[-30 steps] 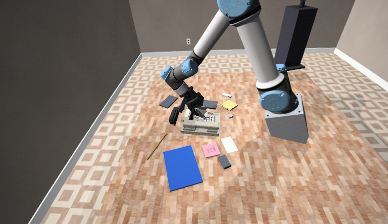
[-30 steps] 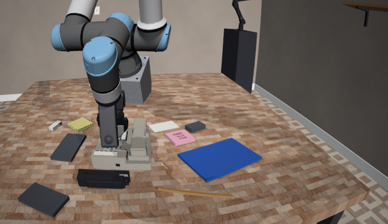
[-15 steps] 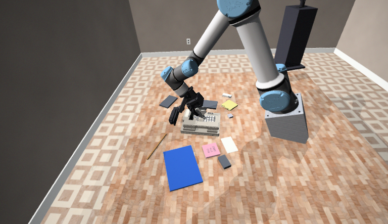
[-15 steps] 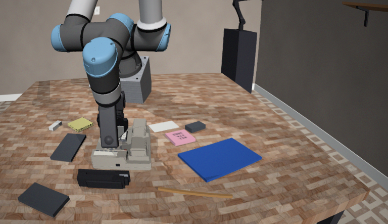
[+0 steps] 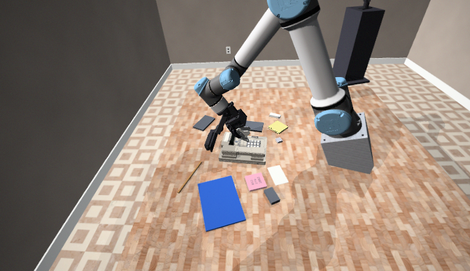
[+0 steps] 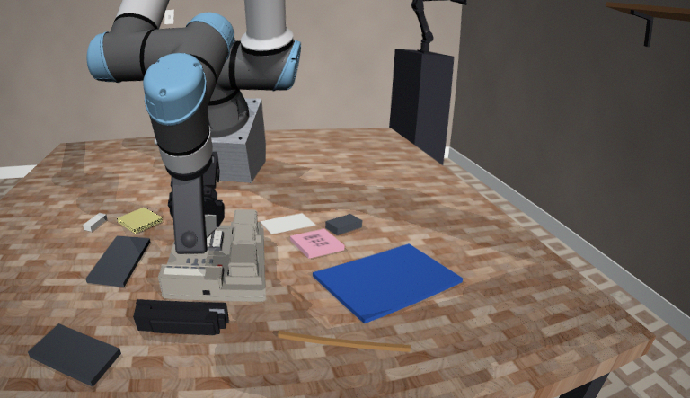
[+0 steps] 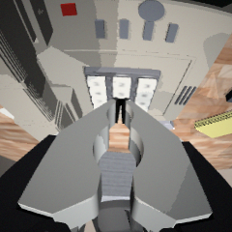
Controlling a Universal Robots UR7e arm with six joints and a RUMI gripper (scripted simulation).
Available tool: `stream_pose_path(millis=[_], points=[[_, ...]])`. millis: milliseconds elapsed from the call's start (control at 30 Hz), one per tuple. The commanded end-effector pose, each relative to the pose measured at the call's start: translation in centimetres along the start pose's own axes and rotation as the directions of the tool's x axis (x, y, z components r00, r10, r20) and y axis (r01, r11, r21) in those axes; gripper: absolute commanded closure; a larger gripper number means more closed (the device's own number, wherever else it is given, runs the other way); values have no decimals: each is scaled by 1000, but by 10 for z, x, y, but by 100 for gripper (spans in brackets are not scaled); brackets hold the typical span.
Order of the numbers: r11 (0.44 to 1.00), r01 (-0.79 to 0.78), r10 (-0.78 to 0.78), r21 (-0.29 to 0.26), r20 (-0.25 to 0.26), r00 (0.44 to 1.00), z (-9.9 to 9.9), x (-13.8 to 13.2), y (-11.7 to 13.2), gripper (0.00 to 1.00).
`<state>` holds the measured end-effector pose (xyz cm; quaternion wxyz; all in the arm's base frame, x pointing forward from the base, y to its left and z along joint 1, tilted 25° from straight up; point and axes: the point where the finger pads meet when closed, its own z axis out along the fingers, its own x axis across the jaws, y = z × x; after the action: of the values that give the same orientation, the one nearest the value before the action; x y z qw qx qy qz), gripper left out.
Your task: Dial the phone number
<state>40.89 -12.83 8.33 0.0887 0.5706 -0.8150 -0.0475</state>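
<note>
A beige desk phone stands on the wooden table, with its handset lying in the cradle along one side. Its white keypad has three columns of keys. My gripper is shut with nothing between the fingers. Its joined tips point down at the middle column of the keypad, at or just above a key. In the exterior view the wrist hides the tips. The pink note with dark digits lies beside the phone.
A black oblong object lies by the phone. Around it are a blue book, a pencil, a white sheet, a yellow pad and dark grey slabs.
</note>
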Motion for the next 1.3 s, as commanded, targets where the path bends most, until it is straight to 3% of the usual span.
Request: stream_pose_path(millis=[0,833,1267], points=[[1000,0,0,1,0,1000,-2,0,1,100],[1000,0,0,1,0,1000,-2,0,1,100],[1000,0,0,1,0,1000,8,0,-6,100]])
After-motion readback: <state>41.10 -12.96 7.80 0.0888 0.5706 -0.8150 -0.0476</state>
